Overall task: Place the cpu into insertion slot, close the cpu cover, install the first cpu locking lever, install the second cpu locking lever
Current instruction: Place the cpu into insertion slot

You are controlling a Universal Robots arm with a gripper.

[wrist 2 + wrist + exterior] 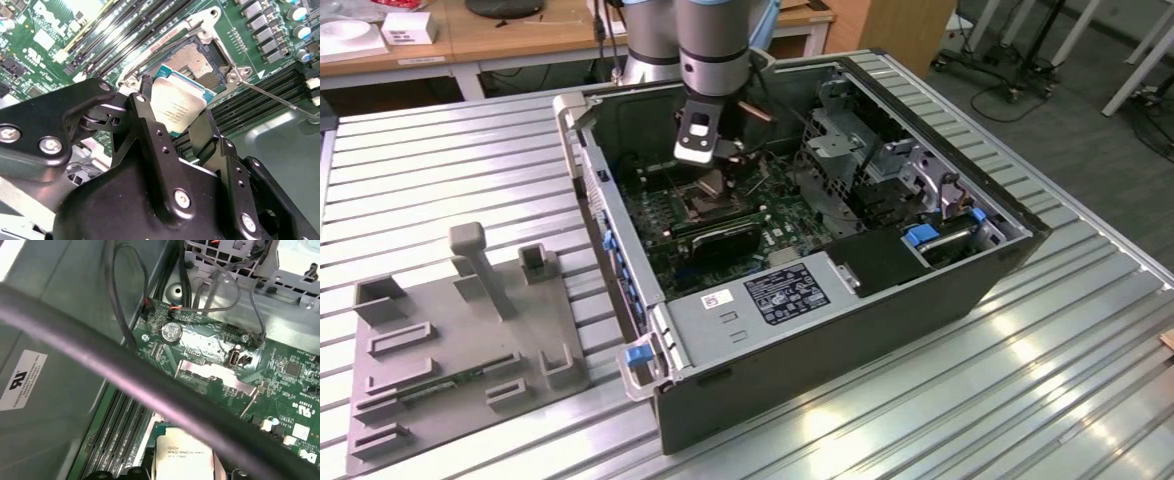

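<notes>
Gripper [174, 111]: fingers closed on the cpu [179, 100], clamping two opposite edges. Cpu sits just above the insertion slot [195, 57], overlapping one edge of the slot, tilted, judged not yet seated. The slot lies open directly beyond the fingertips. Cpu: thin pale silver square, green border, printed face up.

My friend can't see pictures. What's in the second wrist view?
The black gripper grips the cpu, a small silvery square, right by the open insertion slot. The green motherboard and long dark memory slots lie around it.
</notes>
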